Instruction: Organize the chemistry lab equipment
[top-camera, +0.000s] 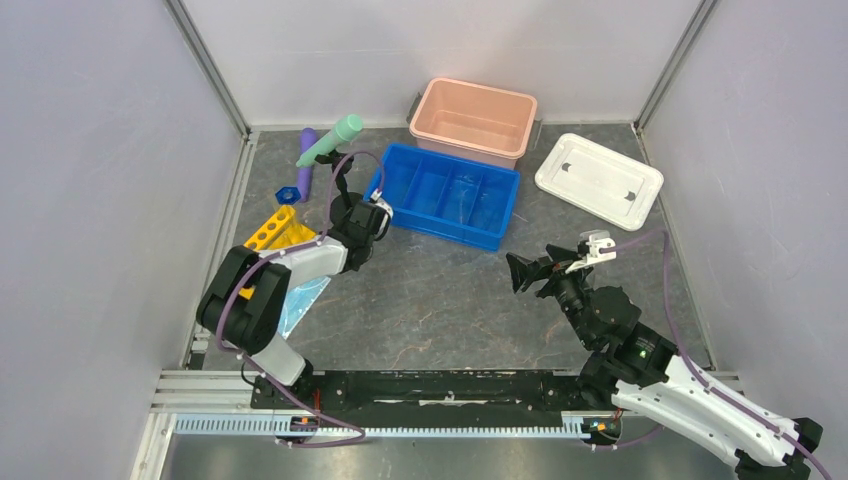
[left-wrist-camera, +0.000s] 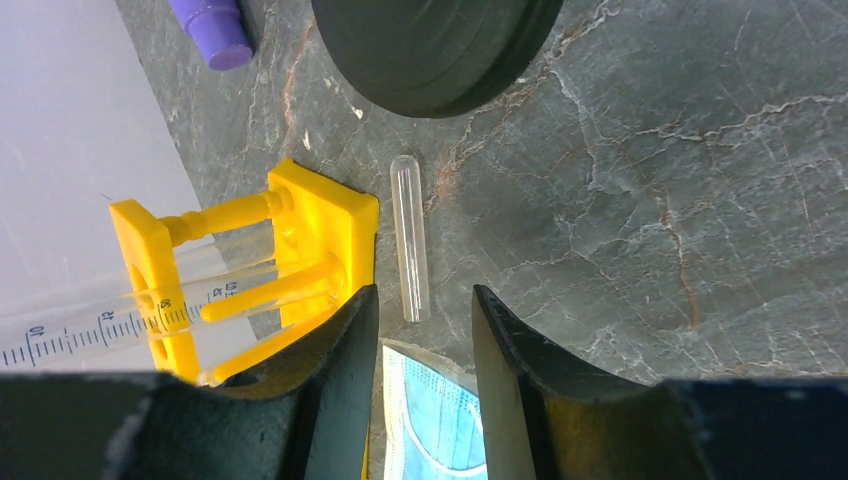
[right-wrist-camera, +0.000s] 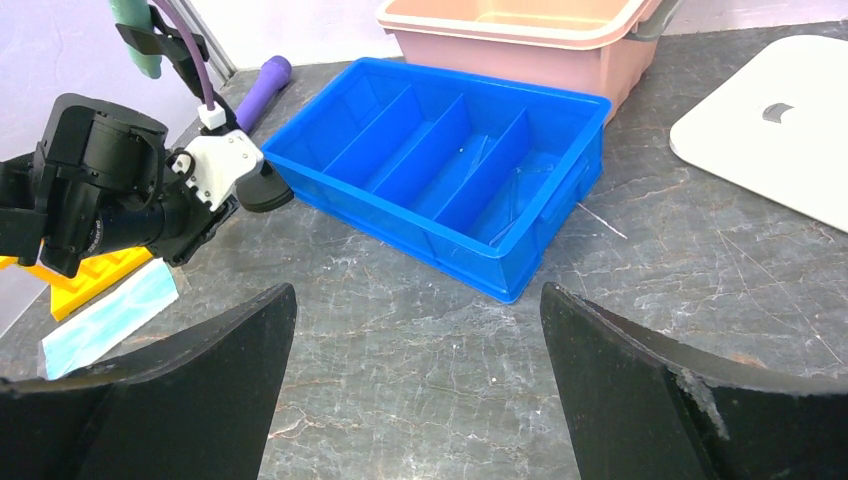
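Pickup step, likely: clear tube (left-wrist-camera: 408, 240) beside yellow rack (left-wrist-camera: 330, 215); left pincer (left-wrist-camera: 424, 295) part-open above, must lower, close; right pincer (right-wrist-camera: 417, 295) wide-open.

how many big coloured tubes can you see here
2: the mint-green tube sits raised at the far left, apparently in the black clamp stand; the purple tube lies on the table beneath it. The left arm might hide others.

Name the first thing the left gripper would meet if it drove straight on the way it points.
Probably the clear test tube, lying in line with the gap of the open left gripper; the black stand base sits beyond it. Depth is unclear.
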